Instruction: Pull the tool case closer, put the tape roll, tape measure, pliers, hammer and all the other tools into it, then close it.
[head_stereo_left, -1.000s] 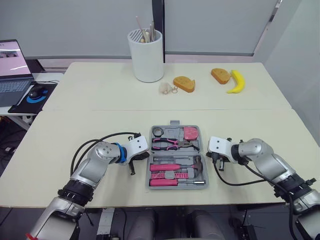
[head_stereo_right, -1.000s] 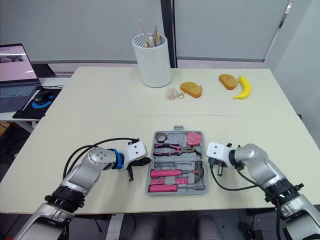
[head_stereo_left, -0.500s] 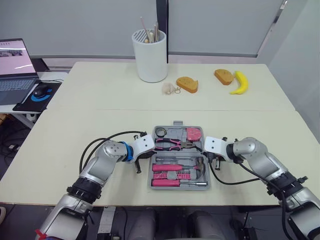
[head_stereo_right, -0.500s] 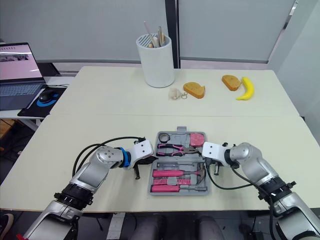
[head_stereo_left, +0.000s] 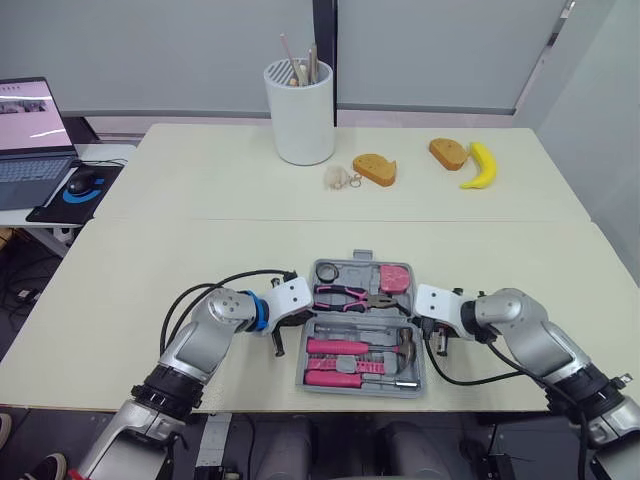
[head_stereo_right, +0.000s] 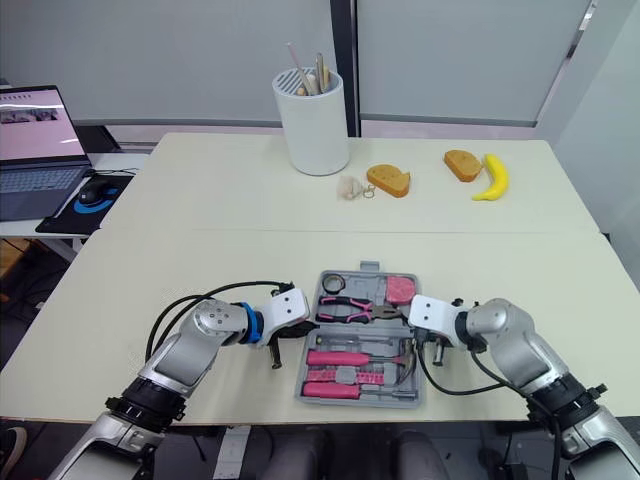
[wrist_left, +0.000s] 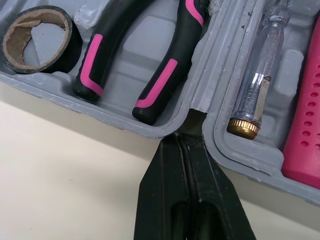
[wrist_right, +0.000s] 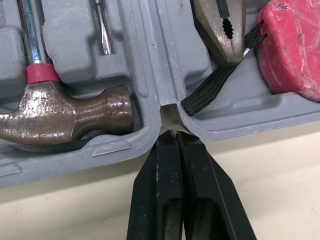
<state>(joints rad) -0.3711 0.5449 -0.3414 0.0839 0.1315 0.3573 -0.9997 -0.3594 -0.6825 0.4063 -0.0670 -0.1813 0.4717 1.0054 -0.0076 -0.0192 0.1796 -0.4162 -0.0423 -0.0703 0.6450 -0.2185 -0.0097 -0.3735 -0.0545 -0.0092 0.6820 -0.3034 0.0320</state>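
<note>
**Tools packed, lid not yet shut**

The left claw (wrist_left: 184, 140) has its two fingers pressed together, with the tips set into the notch at the hinge on one side of the case (head_stereo_left: 355, 316). The right claw (wrist_right: 174, 136) is pinched together in the same way and noses into the matching notch on the other side. Neither claw holds a tool.

Between them, at lower centre of the head views, the case lies open and flat near the front edge of the table (head_stereo_left: 150, 260). The pull towards the robot is still under way.

In the upper half of the case sit:
- the tape roll (wrist_left: 42, 66);
- the pliers (head_stereo_left: 345, 293);
- the pink tape measure (wrist_right: 290, 50), with its black strap trailing under the plier jaws.

In the lower half sit:
- the hammer (wrist_right: 65, 117);
- a clear-handled screwdriver (wrist_left: 260, 75);
- several pink-handled tools (head_stereo_left: 340, 347).

Each of these lies in a moulded recess, so the packing looks finished.

Closing is still to come: one half has to be folded over the other and latched. With both claws at the hinge line, they are dragging the case closer. The strap may need to lie inside the rim for the lid to seat.
</note>
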